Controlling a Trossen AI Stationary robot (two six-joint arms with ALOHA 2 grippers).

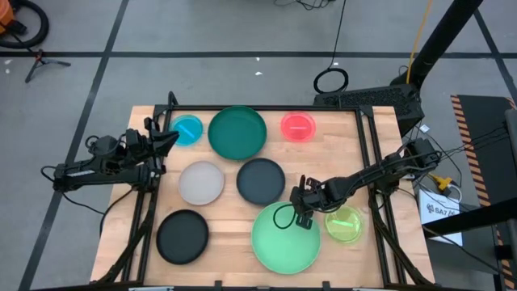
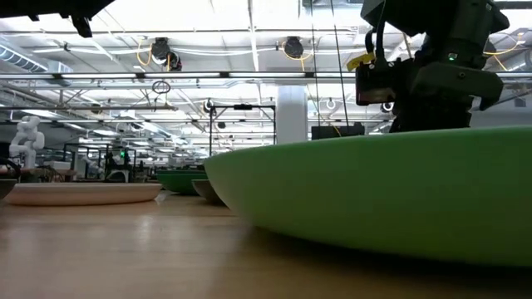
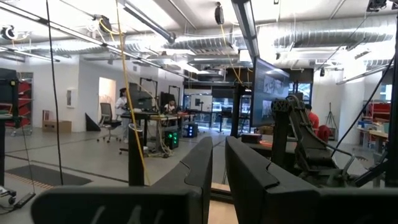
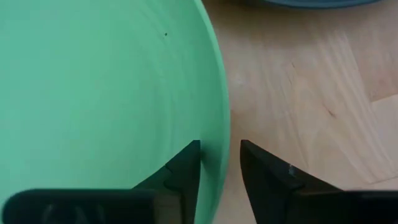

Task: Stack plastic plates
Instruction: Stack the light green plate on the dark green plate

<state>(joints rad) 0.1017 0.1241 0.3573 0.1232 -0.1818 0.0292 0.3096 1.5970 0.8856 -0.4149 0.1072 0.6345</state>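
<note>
Mint green plate (image 1: 284, 237), large and shallow, sits on the wooden table (image 1: 226, 246) nearest the low camera; right gripper (image 1: 300, 212) hangs over its rim, fingers (image 4: 186, 168) slightly parted astride the edge, grip uncertain; yellow-green plate (image 1: 346, 224) lies just beside it; black plate (image 1: 182, 236) rests well apart; left gripper (image 1: 166, 136) waits near the blue plate (image 1: 187, 129), fingers almost together, empty.
</note>
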